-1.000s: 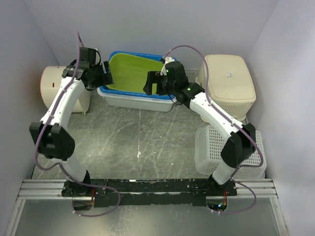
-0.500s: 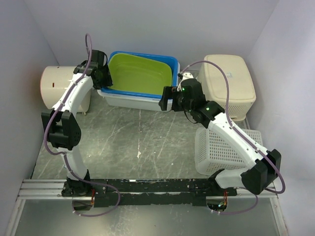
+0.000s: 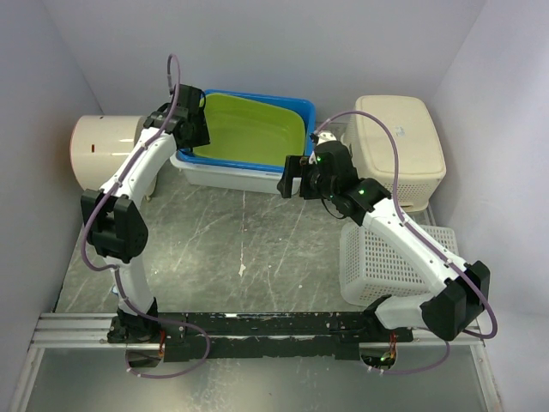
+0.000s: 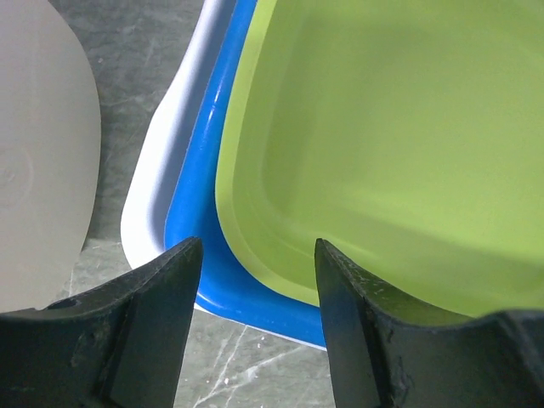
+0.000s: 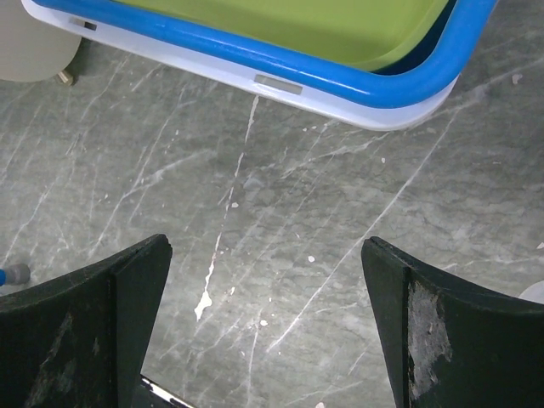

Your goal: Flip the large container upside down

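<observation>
Three bins stand nested at the back of the table, all upright: a green one point(image 3: 249, 133) inside a blue one point(image 3: 257, 95) inside a white one point(image 3: 240, 178). My left gripper point(image 3: 193, 129) is open and empty just over their left rim. In the left wrist view the green bin point(image 4: 382, 153) and the blue rim point(image 4: 191, 221) show beyond its fingertips, and the left gripper point(image 4: 255, 246) holds nothing. My right gripper point(image 3: 287, 178) is open and empty above the table at the bins' front right corner. The right wrist view shows the right gripper point(image 5: 265, 246) over bare table, below the blue rim point(image 5: 280, 64).
A cream cylinder point(image 3: 103, 150) lies left of the bins. A cream bin point(image 3: 399, 146) stands bottom-up at the back right. A white perforated basket point(image 3: 395, 257) sits at the right under my right arm. Walls close in on three sides.
The green bin, tilted up between both grippers a second ago, now lies flat in the blue bin. The right gripper has drawn back to the front corner. The left gripper has shifted right along the rim.
</observation>
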